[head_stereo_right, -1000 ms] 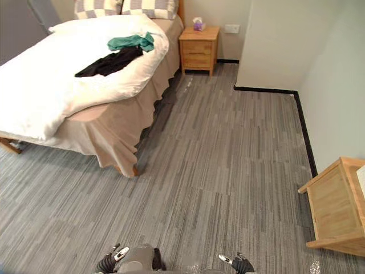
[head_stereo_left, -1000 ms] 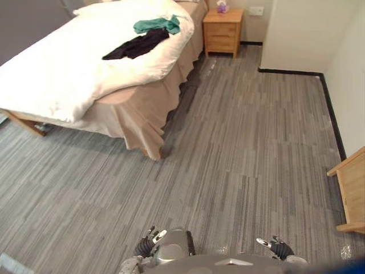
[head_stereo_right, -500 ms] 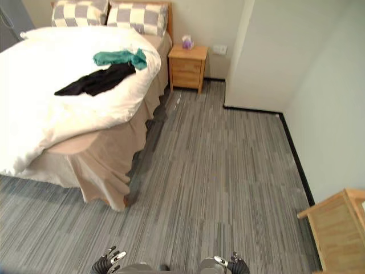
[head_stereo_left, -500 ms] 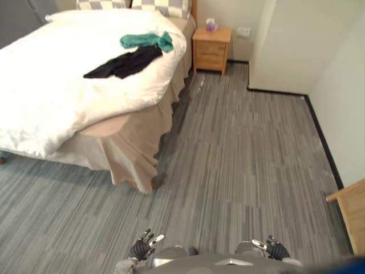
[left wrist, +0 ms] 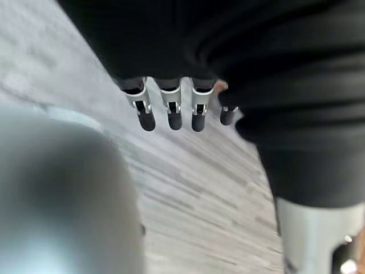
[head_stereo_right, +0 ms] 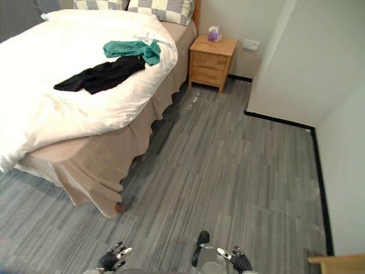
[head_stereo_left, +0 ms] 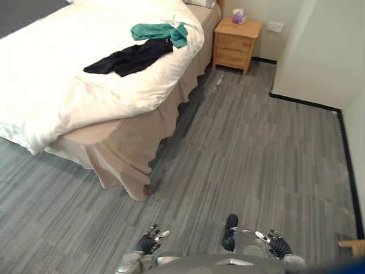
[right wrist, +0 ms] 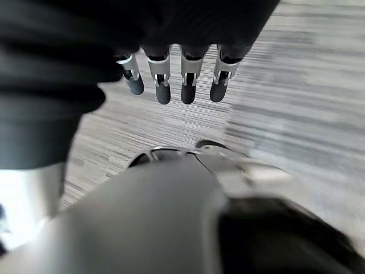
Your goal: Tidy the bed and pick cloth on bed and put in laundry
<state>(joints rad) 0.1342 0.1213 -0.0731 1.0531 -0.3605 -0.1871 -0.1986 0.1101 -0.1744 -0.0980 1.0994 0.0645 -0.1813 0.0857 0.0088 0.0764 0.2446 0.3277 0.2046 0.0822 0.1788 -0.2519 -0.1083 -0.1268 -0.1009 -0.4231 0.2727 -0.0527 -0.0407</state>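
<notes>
On the bed [head_stereo_left: 63, 97], the black cloth [head_stereo_left: 131, 59] lies on the duvet nr the edge on the nightstand [head_stereo_left: 235, 43] side, w/ the teal cloth [head_stereo_left: 161, 31] touching its headboard end. Its long axis slants from that edge twd the bed's middle. Both cloths are well apart from the hands, fwd & left, so the left hand [head_stereo_left: 149, 244] is nearer than the right hand [head_stereo_left: 278, 245]. Both hands hang w/ fingers relaxed, holding nothing.

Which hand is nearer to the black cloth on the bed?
Left. The left hand hangs over the floor on the side of the bed; the right hand hangs farther from the black cloth.
</notes>
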